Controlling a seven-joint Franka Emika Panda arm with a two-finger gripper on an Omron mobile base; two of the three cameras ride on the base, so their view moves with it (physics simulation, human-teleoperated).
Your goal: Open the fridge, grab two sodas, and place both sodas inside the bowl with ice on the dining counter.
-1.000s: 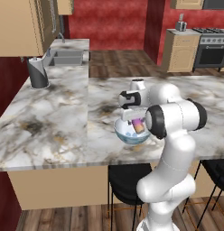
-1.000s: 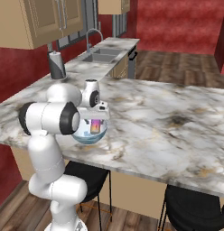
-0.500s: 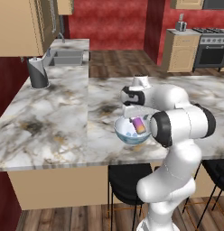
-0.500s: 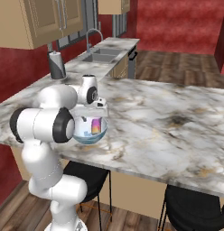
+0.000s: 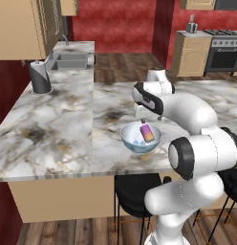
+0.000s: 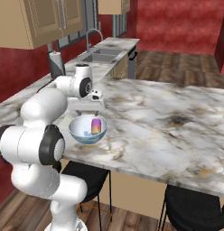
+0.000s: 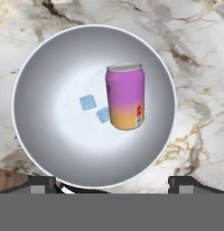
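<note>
The soda can lies on its side in the bowl, purple at the top end and fading through pink to orange-yellow at the base. A small red patch with pale marks sits low on its side (too small to read as writing). Two pale blue ice cubes rest on the bowl's floor just left of the can in the hand view, the nearer one almost touching it.

The bowl stands on the dining counter, close to its near edge, above a black bar stool. The gripper hangs right above the bowl with its jaws spread wide and nothing between them; in the hand view the two dark fingertips stand apart at either side, clear of the can.

From the right base view the can shows pink and purple inside the bowl, just below the gripper. Farther along the counter to the left stand a dark grey canister and, beyond it, a sink with a tap. A stove stands at the far right against the red wall.
</note>
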